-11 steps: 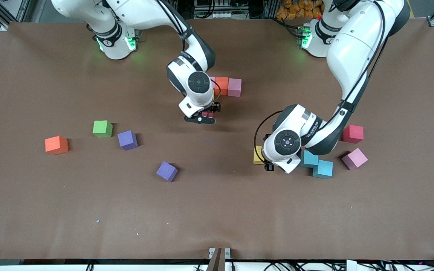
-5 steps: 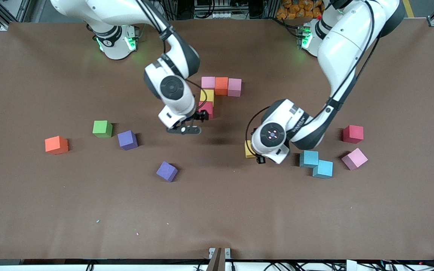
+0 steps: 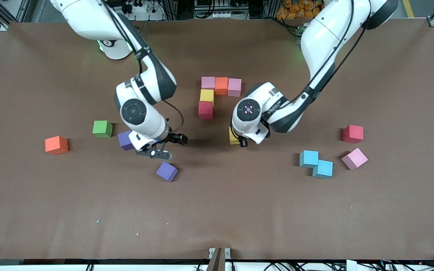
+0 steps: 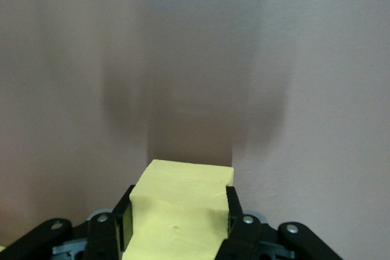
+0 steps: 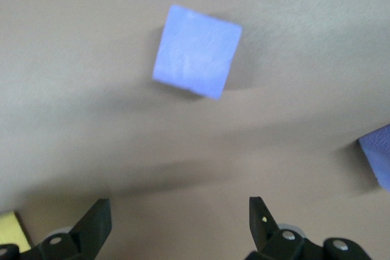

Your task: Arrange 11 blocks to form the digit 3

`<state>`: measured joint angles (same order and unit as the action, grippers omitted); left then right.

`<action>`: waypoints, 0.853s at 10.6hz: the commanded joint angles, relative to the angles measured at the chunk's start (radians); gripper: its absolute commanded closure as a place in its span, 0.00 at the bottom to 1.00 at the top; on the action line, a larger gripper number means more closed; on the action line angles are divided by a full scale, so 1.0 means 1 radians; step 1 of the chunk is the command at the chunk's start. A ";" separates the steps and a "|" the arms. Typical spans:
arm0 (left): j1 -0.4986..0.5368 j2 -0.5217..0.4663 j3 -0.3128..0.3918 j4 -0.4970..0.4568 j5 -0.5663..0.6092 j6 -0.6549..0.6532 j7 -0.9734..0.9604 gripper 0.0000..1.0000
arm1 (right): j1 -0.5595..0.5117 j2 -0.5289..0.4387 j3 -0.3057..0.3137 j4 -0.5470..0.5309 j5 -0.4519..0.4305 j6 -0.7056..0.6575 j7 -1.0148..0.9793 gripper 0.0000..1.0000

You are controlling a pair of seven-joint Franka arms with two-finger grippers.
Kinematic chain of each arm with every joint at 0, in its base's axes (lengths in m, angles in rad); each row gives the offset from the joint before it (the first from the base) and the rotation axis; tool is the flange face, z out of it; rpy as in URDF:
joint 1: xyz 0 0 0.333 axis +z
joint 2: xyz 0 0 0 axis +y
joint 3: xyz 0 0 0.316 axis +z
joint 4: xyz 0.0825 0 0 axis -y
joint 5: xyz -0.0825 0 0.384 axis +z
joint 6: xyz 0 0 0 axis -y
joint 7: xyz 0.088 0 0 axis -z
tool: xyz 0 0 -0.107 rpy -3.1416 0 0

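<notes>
A row of pink (image 3: 208, 82), orange (image 3: 221, 85) and pink (image 3: 234, 87) blocks lies mid-table, with a yellow block (image 3: 207, 95) and a red block (image 3: 205, 110) running toward the camera from it. My left gripper (image 3: 237, 140) is shut on a second yellow block (image 4: 180, 211), held above bare table beside the red one. My right gripper (image 3: 164, 147) hangs open and empty over the table between two purple blocks (image 3: 166, 171) (image 3: 124, 138); the first also shows in the right wrist view (image 5: 196, 51).
Two touching cyan blocks (image 3: 309, 158) (image 3: 323, 168), a pink block (image 3: 354, 158) and a red block (image 3: 353, 133) lie toward the left arm's end. A green cube (image 3: 102, 128) and an orange block (image 3: 56, 145) lie toward the right arm's end.
The right gripper has left the red block beside the yellow one and swung over toward the purple blocks. The left gripper has carried its yellow block from beside the cyan blocks toward the arrangement.
</notes>
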<state>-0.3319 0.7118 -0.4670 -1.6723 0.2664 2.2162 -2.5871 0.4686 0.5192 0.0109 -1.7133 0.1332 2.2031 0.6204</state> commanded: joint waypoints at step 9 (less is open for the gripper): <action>-0.116 -0.115 -0.008 -0.199 0.017 0.148 -0.142 1.00 | -0.077 0.202 0.007 0.244 -0.009 -0.017 0.265 0.00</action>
<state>-0.4415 0.6393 -0.4689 -1.8251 0.2691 2.3519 -2.6975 0.3988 0.6720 0.0088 -1.5354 0.1325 2.2065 0.8546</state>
